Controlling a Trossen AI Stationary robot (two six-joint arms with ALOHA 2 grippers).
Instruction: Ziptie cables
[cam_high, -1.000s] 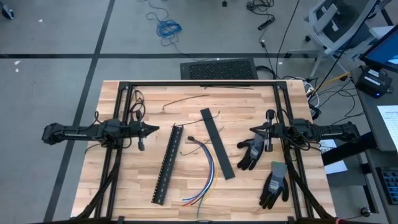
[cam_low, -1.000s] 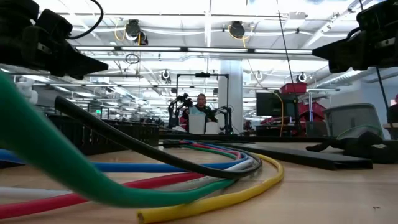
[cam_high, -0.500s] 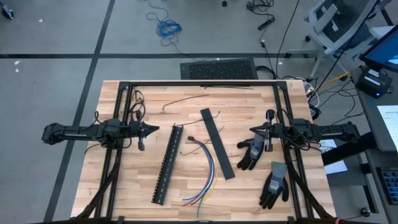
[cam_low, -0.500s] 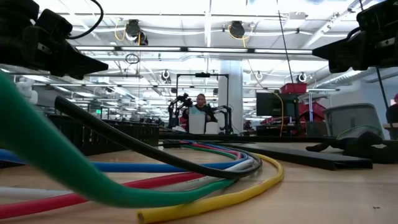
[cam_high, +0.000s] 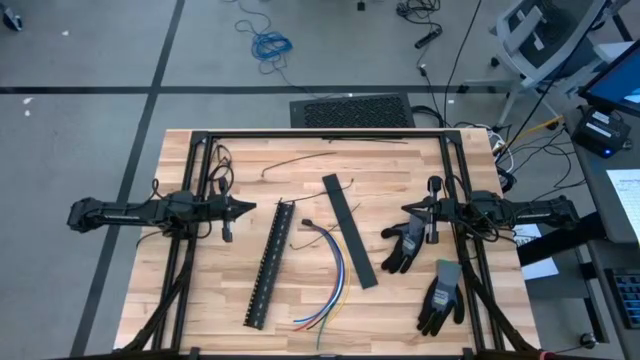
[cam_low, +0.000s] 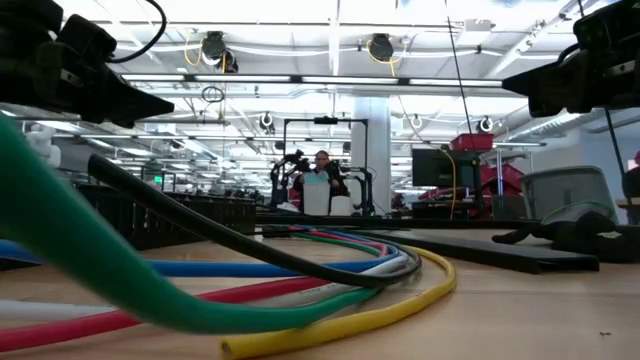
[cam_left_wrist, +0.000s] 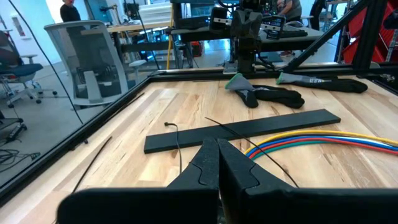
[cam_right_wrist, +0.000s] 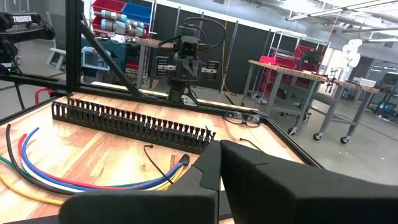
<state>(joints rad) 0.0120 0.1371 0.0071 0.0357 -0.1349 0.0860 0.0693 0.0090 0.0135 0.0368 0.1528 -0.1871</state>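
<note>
The cables (cam_high: 332, 272), a loose curved bundle of blue, red, green and yellow wires, lie flat on the wooden table's middle, between a black slotted strip (cam_high: 268, 263) and a flat black bar (cam_high: 350, 230). They fill the low view's foreground (cam_low: 300, 290) and show in both wrist views (cam_left_wrist: 323, 140) (cam_right_wrist: 74, 180). My left gripper (cam_high: 250, 207) hovers shut at the table's left side, pointing level toward the middle. My right gripper (cam_high: 407, 209) hovers shut at the right side, facing it. Neither touches anything.
Two dark work gloves (cam_high: 405, 246) (cam_high: 441, 297) lie at the table's right. Thin dark strands (cam_high: 300, 157) lie at the far middle. A black frame (cam_high: 320, 133) rims the table. A person (cam_low: 322, 160) stands far off in the room behind.
</note>
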